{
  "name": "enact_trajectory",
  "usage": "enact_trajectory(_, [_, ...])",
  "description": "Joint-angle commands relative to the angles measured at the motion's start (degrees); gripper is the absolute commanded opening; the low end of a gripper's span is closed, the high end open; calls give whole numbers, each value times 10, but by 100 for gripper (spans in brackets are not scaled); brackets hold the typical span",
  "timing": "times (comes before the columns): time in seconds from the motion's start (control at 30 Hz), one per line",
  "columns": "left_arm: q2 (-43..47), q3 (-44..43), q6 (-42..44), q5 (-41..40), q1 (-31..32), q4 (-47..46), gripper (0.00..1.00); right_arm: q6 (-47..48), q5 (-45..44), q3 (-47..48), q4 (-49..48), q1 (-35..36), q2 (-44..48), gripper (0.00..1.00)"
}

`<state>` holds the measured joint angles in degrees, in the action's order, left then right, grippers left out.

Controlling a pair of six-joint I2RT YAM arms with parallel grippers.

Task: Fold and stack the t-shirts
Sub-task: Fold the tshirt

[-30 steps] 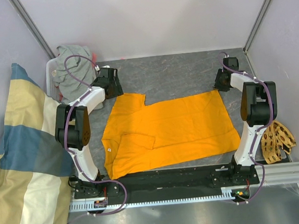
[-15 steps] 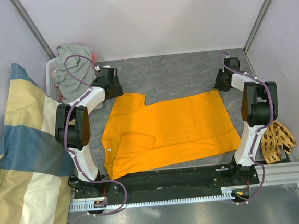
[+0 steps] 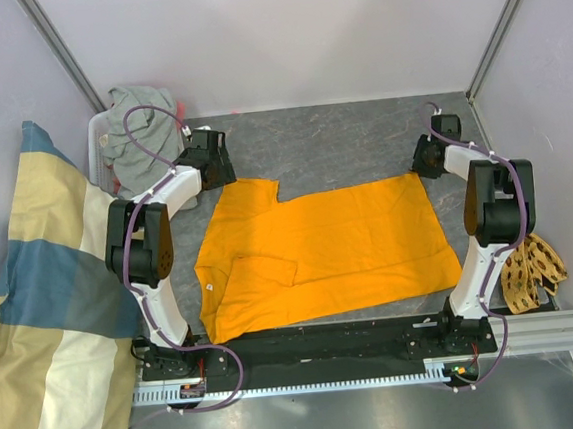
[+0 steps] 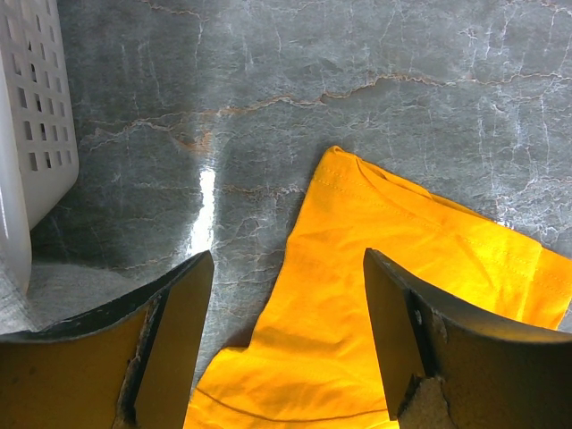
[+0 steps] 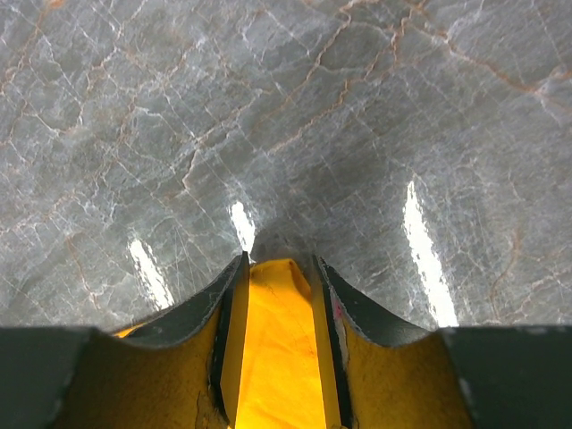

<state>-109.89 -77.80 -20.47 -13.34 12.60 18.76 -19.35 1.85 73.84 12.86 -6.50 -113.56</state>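
An orange tee [image 3: 319, 247] lies spread flat on the grey marbled desk [image 3: 340, 135] between the two arms. Its long side runs left to right and its near edge reaches the black rail at their bases. One flap of the tee lies folded in over the body toward the left arm. The far left corner juts out toward the back of the desk.

The left fingers [image 4: 170, 340] hang over that jutting corner, spread wide and gripping nothing. In the left wrist view the orange cloth [image 4: 357, 295] and bare desk show between them. The right fingers [image 5: 206, 304] sit at the far right corner of the tee, drawn close together and still part open around a narrow strip of orange cloth [image 5: 277, 357]. In the right wrist view this strip fills the gap between them, with bare desk beyond.

A grey tee [image 3: 143, 127] sits crumpled in a white perforated basket [image 3: 96, 156] at the far left corner of the desk, spilling over its rim. The basket stands just beside the left fingers, and its wall shows at the left edge of the left wrist view [image 4: 36, 107].

A large cream-and-blue cloth [image 3: 43, 296] is draped along the left side of the cell, beside the left arm. A tan woven disc [image 3: 530, 268] lies at the right edge, near the base of the right arm and apart from the orange tee.
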Motion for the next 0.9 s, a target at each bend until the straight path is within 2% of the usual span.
enact_trajectory(0.0, [18,-5,16,2,-2,-2,76,-6,11,-27,42,2,15,42])
enact_trajectory(0.37, [19,-4,13,2,-3,-2,75,-6,16,-36,43,2,18,41])
enact_trajectory(0.4, [18,-4,14,2,-2,-1,76,-7,16,-37,43,2,18,40])
enact_trajectory(0.43, [18,-4,13,2,-3,-1,76,-6,18,-37,43,2,18,29])
enact_trajectory(0.5, [18,-3,13,1,-3,-1,75,-7,18,-37,42,2,17,15])
enact_trajectory(0.53, [17,-3,13,1,-3,-2,76,-8,17,-35,42,2,14,1])
enact_trajectory(0.73, [10,-9,22,-3,-3,-2,76,-12,22,-35,37,3,18,0])
enact_trajectory(0.87, [-16,-46,50,-5,-4,5,76,-12,23,-38,34,2,23,0])
